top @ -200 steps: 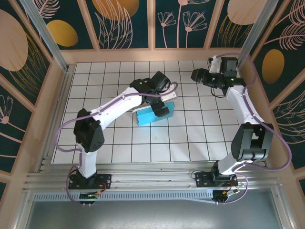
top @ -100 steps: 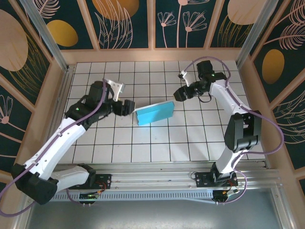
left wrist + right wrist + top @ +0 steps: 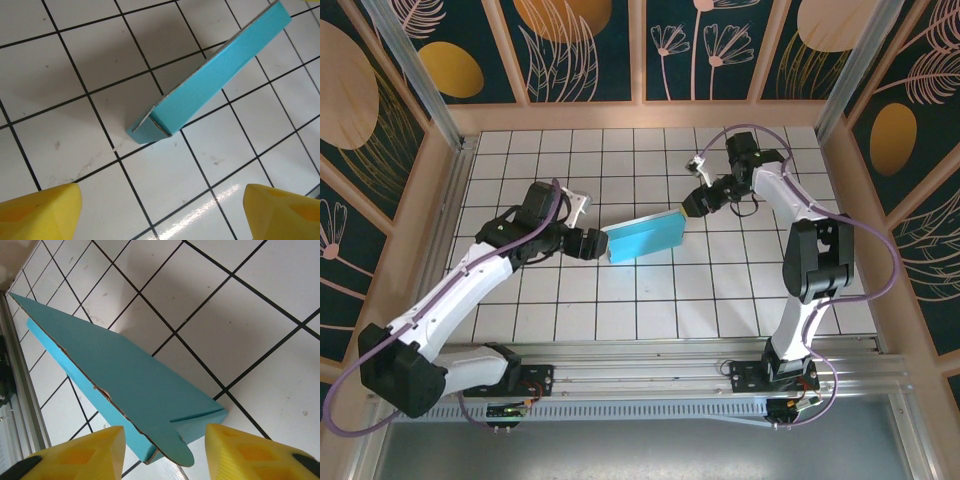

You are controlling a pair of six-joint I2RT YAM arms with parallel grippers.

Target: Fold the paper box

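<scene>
The turquoise paper box (image 3: pixel 642 237) stands partly folded on the white tiles, tilted with its right end farther back. My left gripper (image 3: pixel 592 243) sits just off its left end, open. In the left wrist view the box (image 3: pixel 215 80) lies ahead of the gripper (image 3: pixel 160 215), and nothing lies between the yellow fingertips (image 3: pixel 40 212). My right gripper (image 3: pixel 692 203) is at the box's right end. In the right wrist view that gripper (image 3: pixel 165 455) is open, with the rounded flap corner of the box (image 3: pixel 125 375) between its fingertips (image 3: pixel 255 452) and bare tile visible on both sides.
Wooden walls (image 3: pixel 430 190) ring the tiled floor (image 3: pixel 620 310). An aluminium rail (image 3: pixel 620 375) runs along the near edge by the arm bases. The box's long edge (image 3: pixel 75 365) shows a frayed seam.
My left gripper has moved left, from over the box to just off its left end. The right gripper has come down and left onto the box's right end, and its jaws have narrowed. The box has stayed put.
</scene>
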